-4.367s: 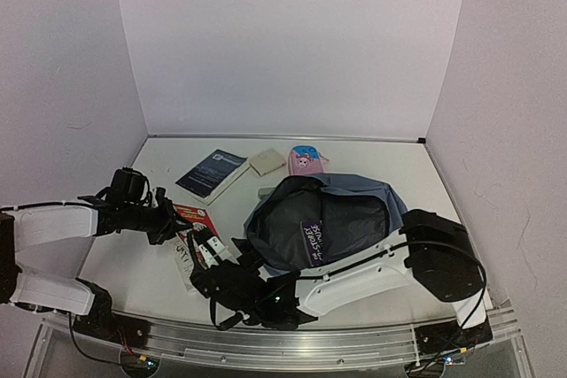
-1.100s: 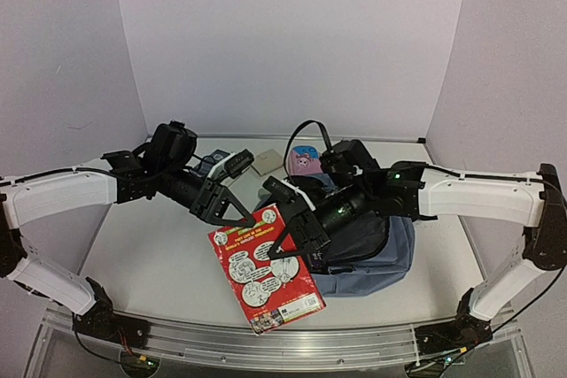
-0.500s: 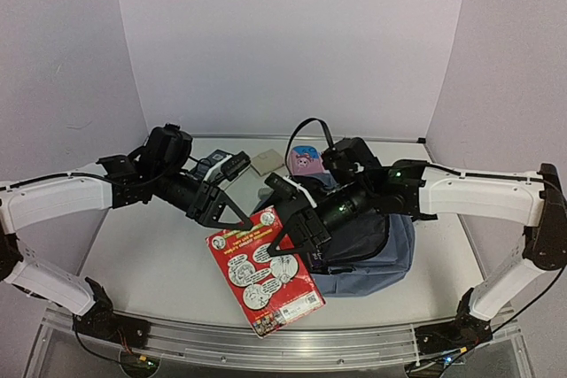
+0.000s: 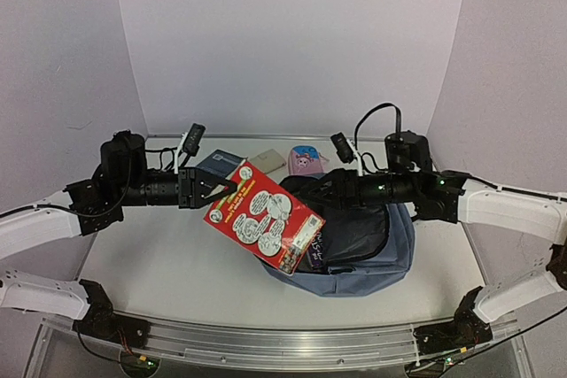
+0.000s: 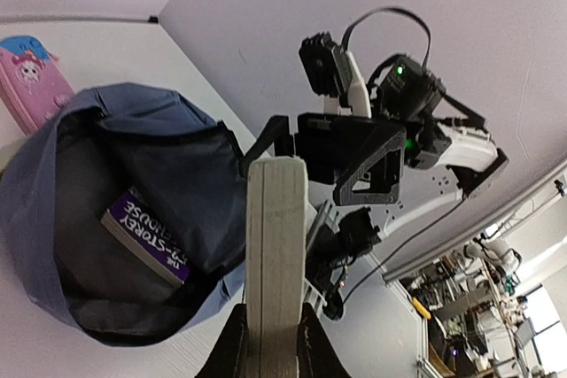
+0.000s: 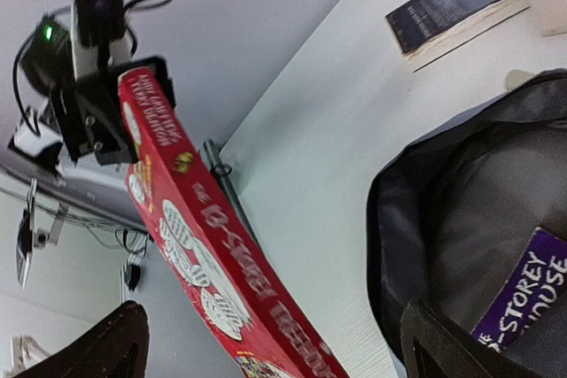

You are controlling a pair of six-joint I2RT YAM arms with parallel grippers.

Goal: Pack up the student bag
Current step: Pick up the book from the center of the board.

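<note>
The student bag [image 4: 376, 250] lies open on the table, grey-blue with a dark lining, and a purple book [image 4: 316, 252] rests inside it. My left gripper [image 4: 215, 190] is shut on the edge of a red book [image 4: 264, 217] and holds it tilted in the air over the bag's left rim. In the left wrist view the gripper [image 5: 270, 343] clamps the book's page edge [image 5: 276, 245], with the bag [image 5: 53, 192] below. My right gripper [image 4: 312, 187] is open above the bag's rim. In the right wrist view its fingers [image 6: 115, 343] stand wide apart, with the red book [image 6: 190, 227] running between them.
A dark blue book [image 4: 217, 170] lies at the back left, also in the right wrist view [image 6: 447, 2]. A tan pad [image 4: 268, 162] and a pink pencil case [image 4: 306, 159] lie behind the bag. White walls close the table on three sides.
My left gripper has lifted the red book higher and swung it right, over the bag's left rim. My right arm has risen and drawn back to the bag's rim.
</note>
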